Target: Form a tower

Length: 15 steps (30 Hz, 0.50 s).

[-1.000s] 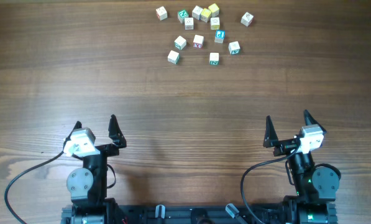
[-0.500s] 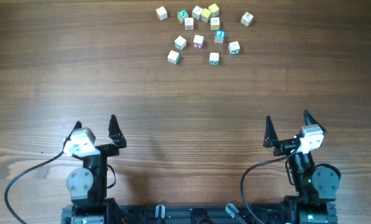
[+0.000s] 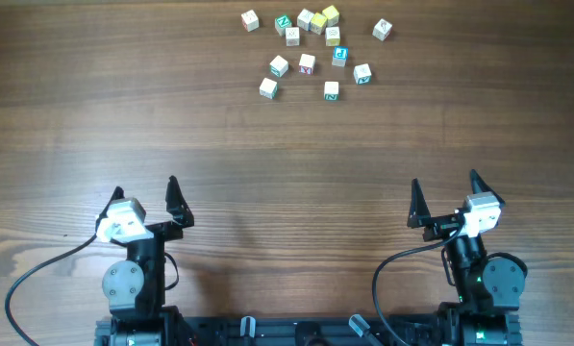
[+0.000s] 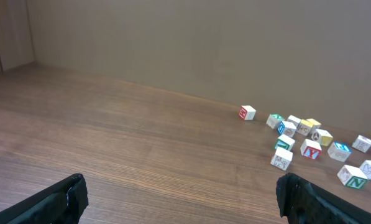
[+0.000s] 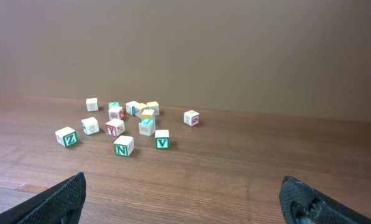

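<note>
At far edge: cubes (image 3: pixel 307 62) | near edge: left fingers (image 3: pixel 176 200), right fingers (image 3: pixel 414 204) spread

You will find the letter cubes (image 3: pixel 307 63) at twelve o'clock, far up the surface (image 3: pixel 287 154). There are over a dozen of them, small, of whitish wood, with faces marked in green, blue and red. They lie loosely scattered, each turned its own way. The cluster is tightest at its far side. Nearest you are the Z cube (image 5: pixel 66 137), N cube (image 5: pixel 123 147) and V cube (image 5: pixel 162 139), all green-lettered.
</note>
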Available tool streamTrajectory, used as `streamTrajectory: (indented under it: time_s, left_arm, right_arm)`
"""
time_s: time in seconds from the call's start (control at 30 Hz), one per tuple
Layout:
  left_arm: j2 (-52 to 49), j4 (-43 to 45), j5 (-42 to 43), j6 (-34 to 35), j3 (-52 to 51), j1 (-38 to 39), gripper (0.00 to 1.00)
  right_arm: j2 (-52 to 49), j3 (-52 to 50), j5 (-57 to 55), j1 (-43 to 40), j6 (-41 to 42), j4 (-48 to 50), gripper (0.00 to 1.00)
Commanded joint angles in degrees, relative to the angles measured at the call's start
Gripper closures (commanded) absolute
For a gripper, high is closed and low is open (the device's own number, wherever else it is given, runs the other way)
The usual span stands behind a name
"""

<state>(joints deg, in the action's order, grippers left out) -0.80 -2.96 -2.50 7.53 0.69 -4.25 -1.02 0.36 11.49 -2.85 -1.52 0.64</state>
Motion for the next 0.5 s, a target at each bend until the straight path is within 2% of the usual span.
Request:
streamTrajectory:
  time_s: [0.0, 0.1, 0.27, 0.47]
  left_arm:
    - [0.31, -0.39, -1.4, -1.11, -0.37, -0.37, 0.0]
    - [0.31, -0.42, 0.11, -0.61, -0.35, -0.37, 0.0]
    - [0.31, 1.46, 13.03, -0.66, 1.05, -0.37, 0.0]
    - [-5.05, 0.11, 19.28, 2.56, 9.99, -0.37, 0.0]
  right_arm:
    - [-0.28, -0.07, -0.55, 0.28, 0.2, 0.15, 0.0]
    - [-0.28, -0.07, -0.52, 0.28, 0.17, 0.15, 0.0]
    - [-0.28, -0.07, -0.55, 0.28, 0.2, 0.15, 0.0]
    - [-0.28, -0.07, -0.55, 0.28, 0.17, 0.15, 0.0]
